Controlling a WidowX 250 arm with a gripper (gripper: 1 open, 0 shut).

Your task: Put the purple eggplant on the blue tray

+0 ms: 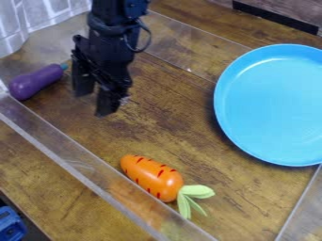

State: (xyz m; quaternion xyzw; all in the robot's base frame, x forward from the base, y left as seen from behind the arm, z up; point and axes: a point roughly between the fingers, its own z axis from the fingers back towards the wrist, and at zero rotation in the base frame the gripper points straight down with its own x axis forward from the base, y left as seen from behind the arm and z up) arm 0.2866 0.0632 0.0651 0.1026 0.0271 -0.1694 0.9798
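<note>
Wooden tabletop beneath parted black fingers, nothing between them, near the purple eggplant.

Smooth light-blue plastic plate, glossy purple eggplant, clear plastic-looking wall, brown wood-look tabletop.
</note>
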